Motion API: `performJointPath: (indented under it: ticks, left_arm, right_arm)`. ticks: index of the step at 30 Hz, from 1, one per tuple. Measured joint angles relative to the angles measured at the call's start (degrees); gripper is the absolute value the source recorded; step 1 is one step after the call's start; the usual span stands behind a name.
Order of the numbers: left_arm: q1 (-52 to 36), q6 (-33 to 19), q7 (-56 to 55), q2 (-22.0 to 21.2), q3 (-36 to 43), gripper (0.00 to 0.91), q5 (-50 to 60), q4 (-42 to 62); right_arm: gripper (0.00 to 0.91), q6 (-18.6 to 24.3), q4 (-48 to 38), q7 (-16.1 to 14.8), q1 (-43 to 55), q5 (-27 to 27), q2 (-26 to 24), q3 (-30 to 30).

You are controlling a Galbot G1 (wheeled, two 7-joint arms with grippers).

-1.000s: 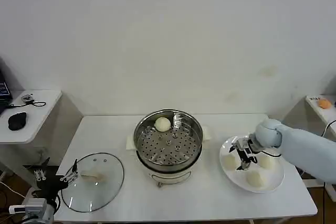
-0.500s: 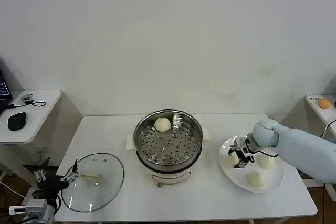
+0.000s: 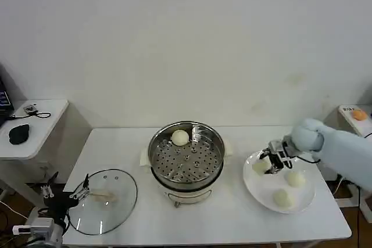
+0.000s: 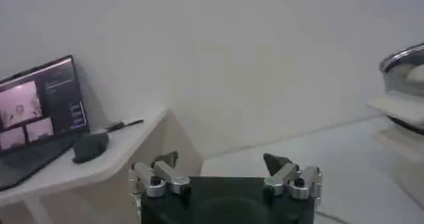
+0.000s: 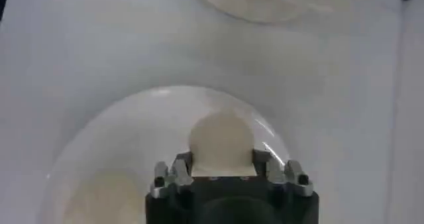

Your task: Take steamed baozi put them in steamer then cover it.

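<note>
A: Report the right gripper [image 3: 271,163].

B: It sits over the left part of the white plate [image 3: 263,193], at the right end of the surface [image 3: 232,219]. Its fingers are clamped on one steamed baozi [image 3: 261,166]. In the right wrist view this bun [image 5: 221,141] sits between the two fingers, with the plate [image 5: 119,139] beneath it; whether the bun clears the plate cannot be told.

A: Location of the remaining buns?

B: Two lie on the plate: one [image 3: 296,179] just right of the gripper, one [image 3: 283,198] nearer the front rim. A fourth bun [image 3: 180,137] rests on the perforated tray inside the steamer [image 3: 186,161], at its far side.

A: Steamer position and condition?

B: Centre of the surface, uncovered, well apart from the plate.

A: The cover?

B: The cover [image 3: 103,200] lies flat on the left part of the surface, handle up, beside the steamer and not touching it.

A: Left gripper?

B: The left gripper [image 3: 63,196] is parked high at the front left edge of the surface, next to the cover's rim. In the left wrist view its fingers [image 4: 162,177] are spread apart with nothing between them. A laptop [image 4: 40,112] stands on a side table [image 3: 32,137] to the left.
</note>
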Motion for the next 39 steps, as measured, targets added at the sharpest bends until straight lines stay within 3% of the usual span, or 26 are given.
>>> performJointPath:
  ticks: [8,17,31,39]
  left_arm:
    - [-0.7,-0.4,0.2,0.7,-0.1,0.907,-1.6,1.0]
    - [-0.5,-1.1,0.3,0.2,-0.6,0.907,-3.4,1.6]
    - [-1.1,-1.2,0.2,-0.5,-1.6,0.907,-3.8,2.3]
    - [-1.4,-1.3,0.2,-0.8,-2.0,0.907,-3.9,2.5]
  right_arm:
    - [0.625,-2.2,4.1,0.9,12.8,6.8,2.6,-5.4]
    - [0.625,-6.7,6.0,3.2,21.6,16.6,11.8,-10.0]
    - [0.625,-17.0,1.1,9.6,20.2,32.0,30.1,-13.5]
    - [0.625,-20.9,-2.0,11.8,17.5,35.8,36.3,-14.5]
